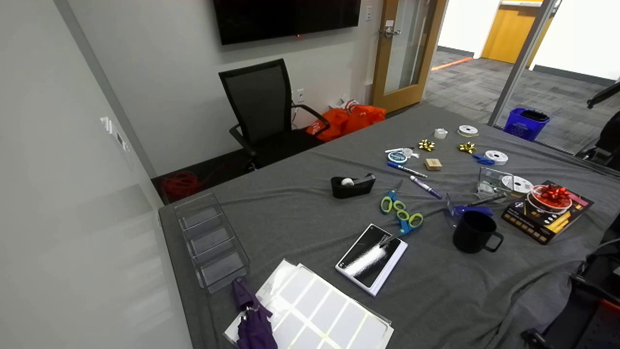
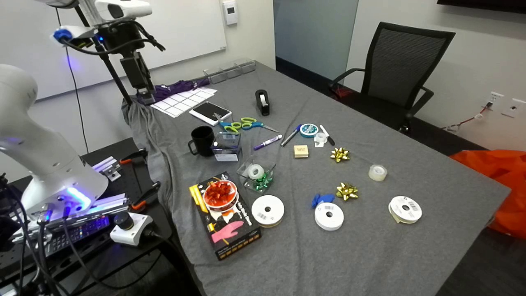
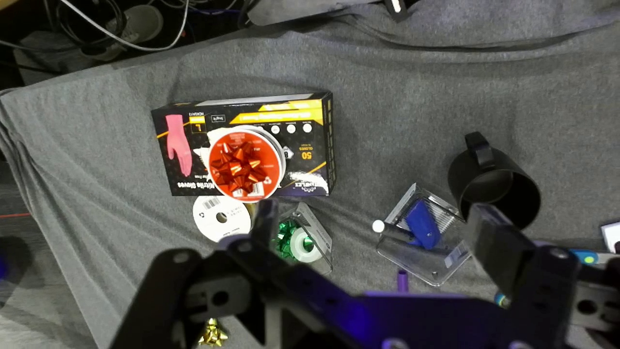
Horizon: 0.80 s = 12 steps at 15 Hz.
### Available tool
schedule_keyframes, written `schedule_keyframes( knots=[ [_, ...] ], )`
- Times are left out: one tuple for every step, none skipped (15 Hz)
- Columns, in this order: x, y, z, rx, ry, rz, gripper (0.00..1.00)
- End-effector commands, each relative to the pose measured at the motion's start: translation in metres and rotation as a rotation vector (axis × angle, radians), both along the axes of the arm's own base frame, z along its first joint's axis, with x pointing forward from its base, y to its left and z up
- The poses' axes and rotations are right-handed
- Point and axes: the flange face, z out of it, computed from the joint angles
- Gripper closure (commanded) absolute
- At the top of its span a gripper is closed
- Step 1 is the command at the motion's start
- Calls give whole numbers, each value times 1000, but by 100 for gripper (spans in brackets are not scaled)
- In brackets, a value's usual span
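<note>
The gripper hangs above the cloth-covered table, its fingers spread wide with nothing between them. In the wrist view one finger shows right beside the black mug, which stands upright near the table's robot-side edge. The mug is matte, round and straight-walled, open at the top, its squared loop handle turned toward that edge. Just beside it sits a clear container with a blue piece in it; whether mug and container touch, I cannot tell. Farther along the same edge a black-and-yellow glove box lies flat, bearing a red ribbon spool topped by a shiny red bow. Next to that box, farther in from the edge, a second clear container holds a green bow.
</note>
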Motion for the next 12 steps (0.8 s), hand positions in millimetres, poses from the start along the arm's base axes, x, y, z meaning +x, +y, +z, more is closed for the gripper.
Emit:
schedule_keyframes(
  knots=[
    [9, 4, -11, -6, 36, 65, 0],
    [12, 8, -17, 3, 41, 100, 0],
    [14, 11, -20, 1, 47, 116, 0],
    [17, 14, -26, -1, 59, 140, 0],
    [20, 17, -30, 12, 56, 168, 0],
    [23, 20, -36, 33, 37, 211, 0],
    [26, 24, -41, 43, 10, 239, 0],
    [28, 27, -49, 75, -35, 245, 0],
    [43, 25, -44, 96, -66, 258, 0],
    [46, 24, -45, 130, -114, 276, 0],
    [50, 22, -44, 164, -159, 291, 0],
    [52, 20, -47, 206, -176, 303, 0]
  ],
)
